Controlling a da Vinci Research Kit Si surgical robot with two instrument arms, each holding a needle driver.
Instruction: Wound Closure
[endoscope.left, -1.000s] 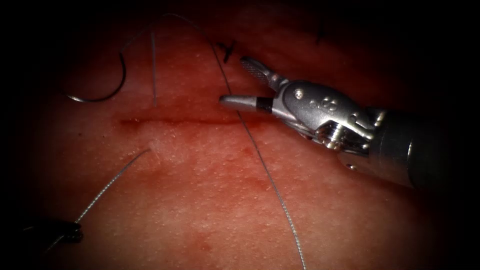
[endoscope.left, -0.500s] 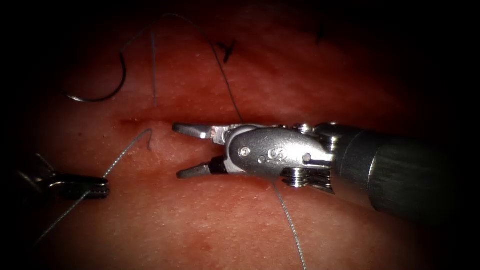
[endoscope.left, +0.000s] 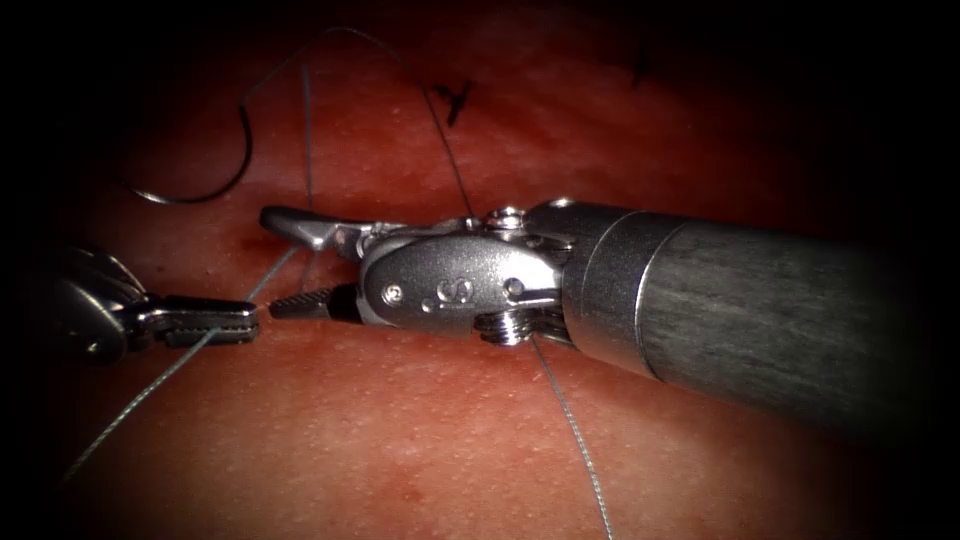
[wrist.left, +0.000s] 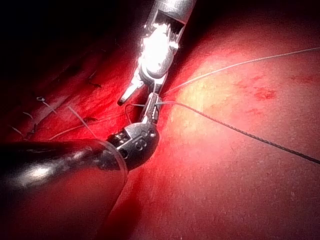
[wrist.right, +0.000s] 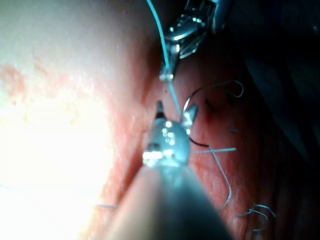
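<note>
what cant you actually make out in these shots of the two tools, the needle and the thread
- Cut: in the endoscope view the right claw, open, covers most of its length.
- Thread: the left claw is shut on it; whether the right claw touches it cannot be told.
- Needle: lies free on the tissue above the cut; its ends are too dim to tell apart.

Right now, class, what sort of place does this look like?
Probably a surgical suturing practice bench: two needle drivers, left tool gripping thread, right tool open, curved needle lying free on cut tissue.
</note>
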